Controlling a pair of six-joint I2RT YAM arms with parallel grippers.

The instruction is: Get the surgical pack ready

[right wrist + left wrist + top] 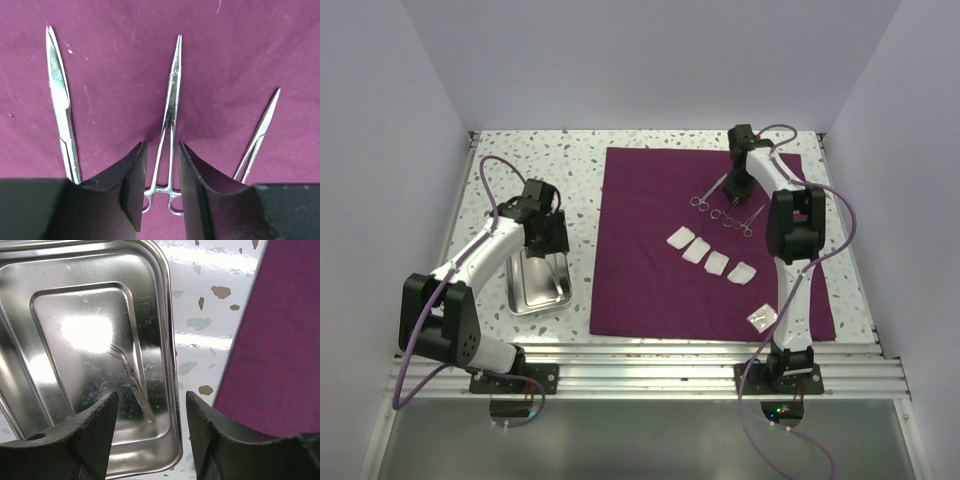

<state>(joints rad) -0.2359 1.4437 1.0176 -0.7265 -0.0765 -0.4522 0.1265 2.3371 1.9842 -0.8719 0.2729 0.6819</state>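
The maroon cloth (650, 285) lies spread flat on the table. Three silver scissor-like instruments (725, 210) lie side by side on its far part, with a row of white gauze squares (717, 263) below them. My right gripper (738, 188) is low over the instruments. In the right wrist view it (162, 145) is narrowly open, one finger on each side of the middle instrument (172, 90), which lies on the cloth (115, 45). The small steel tray (520, 295) sits left of the cloth. My left gripper (151, 396) is open and empty over the tray's right rim (167, 340).
A separate white gauze piece (761, 318) lies near the cloth's front right corner. Speckled tabletop (210, 315) shows between the tray and the cloth (280, 340). White walls enclose the table on three sides.
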